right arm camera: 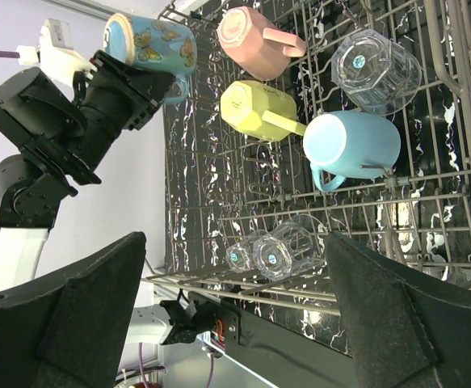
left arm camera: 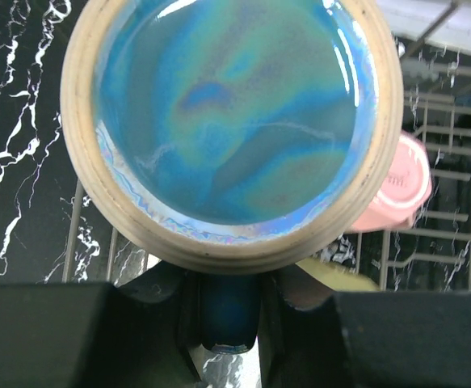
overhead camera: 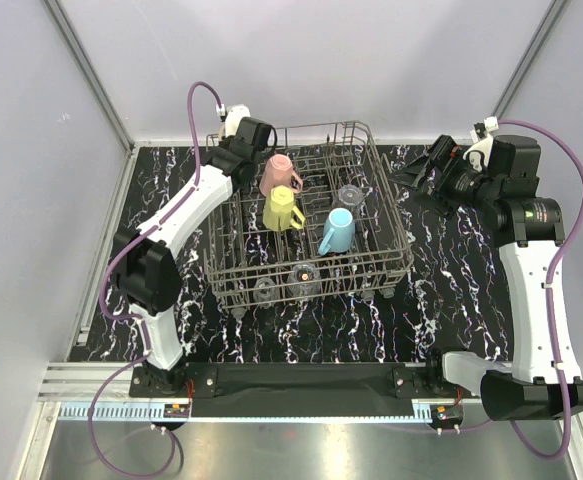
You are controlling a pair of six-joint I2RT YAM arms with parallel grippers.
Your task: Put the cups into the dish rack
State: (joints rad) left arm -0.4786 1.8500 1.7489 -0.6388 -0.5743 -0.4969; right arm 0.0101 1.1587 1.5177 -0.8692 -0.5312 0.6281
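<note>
The dark grey wire dish rack [overhead camera: 401, 225] stands mid-table. Inside it lie a pink mug [overhead camera: 275, 172], a yellow mug [overhead camera: 283, 208], a light blue mug [overhead camera: 337, 230] and three clear glasses, one at the back [overhead camera: 351, 195] and two at the front [overhead camera: 303, 275]. My left gripper [overhead camera: 259, 140] is over the rack's far left corner, shut on the handle [left arm camera: 229, 311] of the teal-blue mug [left arm camera: 231, 121], whose base fills the left wrist view. That mug also shows in the right wrist view [right arm camera: 150, 44]. My right gripper [overhead camera: 418, 165] is open and empty, right of the rack.
The black marbled table top [overhead camera: 451, 290] ends at white walls on three sides. A black bar [overhead camera: 301, 378] runs along the near edge between the arm bases. The pink mug [left arm camera: 397, 186] lies just right of the held mug.
</note>
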